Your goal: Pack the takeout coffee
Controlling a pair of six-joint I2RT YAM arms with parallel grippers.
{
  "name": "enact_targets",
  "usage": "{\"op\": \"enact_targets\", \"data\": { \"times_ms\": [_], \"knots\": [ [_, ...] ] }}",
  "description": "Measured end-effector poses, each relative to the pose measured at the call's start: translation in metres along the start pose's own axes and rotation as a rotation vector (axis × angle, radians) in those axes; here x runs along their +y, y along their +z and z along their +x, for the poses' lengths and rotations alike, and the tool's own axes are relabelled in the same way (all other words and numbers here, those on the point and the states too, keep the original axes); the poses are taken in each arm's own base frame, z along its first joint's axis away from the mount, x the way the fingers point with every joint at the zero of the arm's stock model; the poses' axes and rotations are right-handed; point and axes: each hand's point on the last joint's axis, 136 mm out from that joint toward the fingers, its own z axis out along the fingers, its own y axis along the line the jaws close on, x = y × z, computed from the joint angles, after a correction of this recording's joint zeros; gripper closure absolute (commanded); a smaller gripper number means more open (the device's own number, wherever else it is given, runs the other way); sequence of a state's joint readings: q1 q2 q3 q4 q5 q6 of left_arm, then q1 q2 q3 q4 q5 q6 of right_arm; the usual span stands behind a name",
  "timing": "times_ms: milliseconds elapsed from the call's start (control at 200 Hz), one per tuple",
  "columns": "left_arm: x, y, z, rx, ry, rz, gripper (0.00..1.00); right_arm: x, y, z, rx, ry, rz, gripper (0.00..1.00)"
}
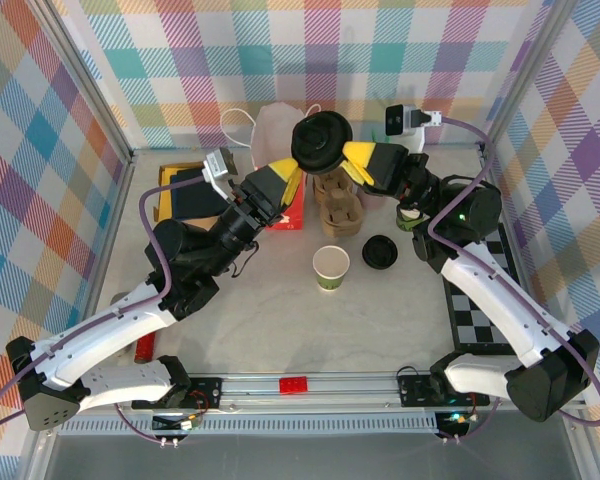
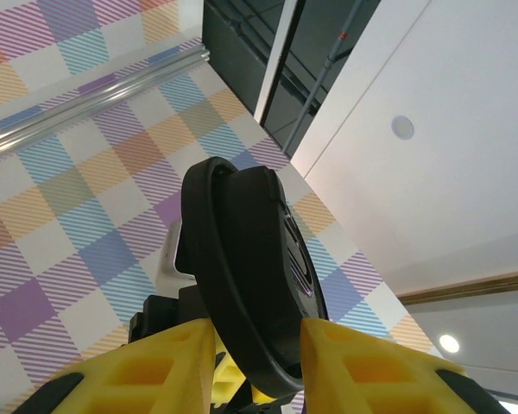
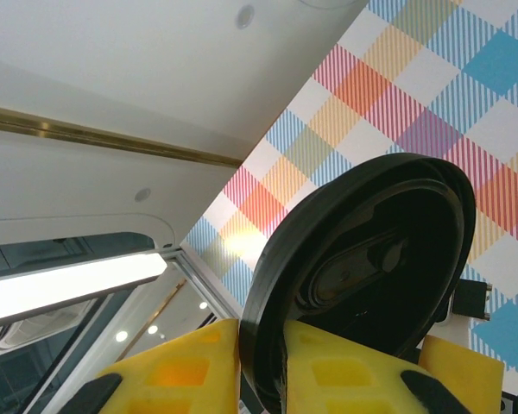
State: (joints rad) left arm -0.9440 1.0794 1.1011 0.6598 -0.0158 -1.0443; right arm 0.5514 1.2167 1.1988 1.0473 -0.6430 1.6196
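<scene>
A round black plastic lid (image 1: 321, 140) is held in the air above the back of the table, between both grippers. My right gripper (image 1: 348, 155) is shut on its rim; the right wrist view has the lid's (image 3: 371, 259) underside above the right gripper (image 3: 263, 345). My left gripper (image 1: 298, 170) comes in from the left, and in its wrist view the lid (image 2: 242, 276) sits edge-on in the left gripper (image 2: 257, 345), both yellow fingers still open around it. The takeout coffee cup (image 1: 331, 267), white and green, stands lidless mid-table.
A second black lid (image 1: 380, 251) lies right of the cup. A brown cardboard carrier (image 1: 338, 205) stands under the raised lid, with a red box (image 1: 292, 210) to its left and a paper bag (image 1: 280, 130) behind. A checkerboard (image 1: 495, 290) lies at the right.
</scene>
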Motion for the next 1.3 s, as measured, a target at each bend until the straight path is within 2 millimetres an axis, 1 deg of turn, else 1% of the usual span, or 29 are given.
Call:
{"op": "enact_targets", "data": {
  "times_ms": [70,165,420,910,1091,1176,1301],
  "knots": [
    [-0.0007,0.0001,-0.0004,-0.002,-0.004,0.003,0.68,-0.0001,0.0,0.0,0.0,0.0,0.0,0.81],
    [-0.0006,0.0003,-0.0006,-0.003,-0.008,0.004,0.7,0.0005,0.0002,0.0005,0.001,0.0,-0.003,0.81],
    [-0.0018,0.0008,-0.0032,-0.012,-0.011,0.015,0.71,-0.0007,0.0004,0.0029,0.005,0.005,-0.004,0.81],
    [0.002,-0.0001,-0.0027,-0.013,-0.021,0.01,0.8,-0.0036,0.0008,0.0044,0.007,0.006,0.008,0.81],
    [0.0026,-0.0001,-0.003,-0.014,-0.024,0.008,0.83,-0.0035,-0.0009,0.0055,0.003,-0.009,0.045,0.79],
    [0.0033,-0.0001,-0.0026,-0.012,-0.024,0.005,0.84,-0.0026,-0.0019,0.0071,0.004,-0.017,0.062,0.73],
    [0.0045,-0.0001,-0.0022,-0.011,-0.024,0.001,0.86,-0.0025,-0.0033,0.0097,0.007,-0.021,0.089,0.68]
  ]
}}
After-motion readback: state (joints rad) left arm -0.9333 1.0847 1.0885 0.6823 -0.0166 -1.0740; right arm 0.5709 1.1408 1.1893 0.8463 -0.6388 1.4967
